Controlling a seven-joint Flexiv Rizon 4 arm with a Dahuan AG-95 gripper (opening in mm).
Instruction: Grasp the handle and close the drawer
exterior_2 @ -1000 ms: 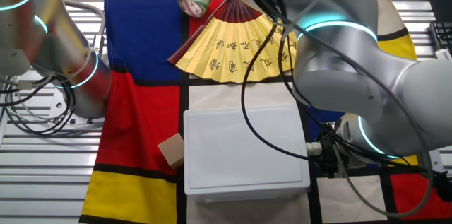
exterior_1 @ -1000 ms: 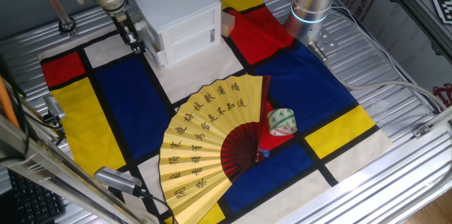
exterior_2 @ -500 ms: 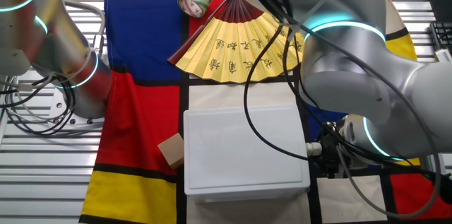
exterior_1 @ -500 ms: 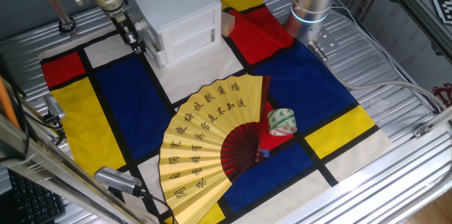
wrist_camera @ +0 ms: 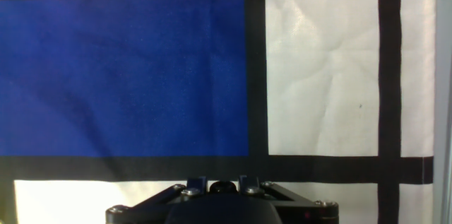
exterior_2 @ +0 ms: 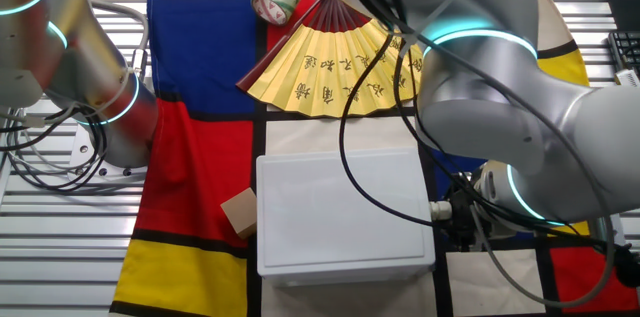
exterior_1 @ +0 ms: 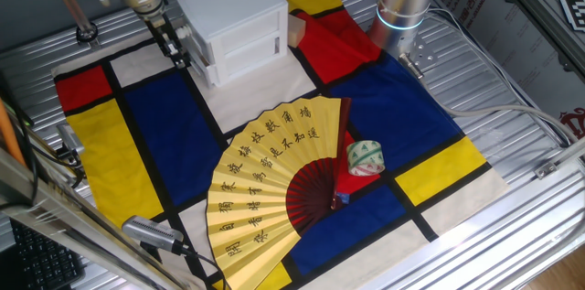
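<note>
Surface: you have a checked cloth [exterior_1: 164, 134] of red, blue, yellow and white squares over a ribbed metal table [exterior_1: 512, 61]. White cabinet [exterior_1: 233, 20] at the cloth's far edge; the lower drawer still sticks out a little. Yellow fan [exterior_1: 270, 189] and tape roll [exterior_1: 364, 157] lie nearer than the cabinet. Gripper [exterior_1: 174, 48] just beside the cabinet; whether its fingers are parted or clenched, you cannot tell. Handle not visible.
</note>
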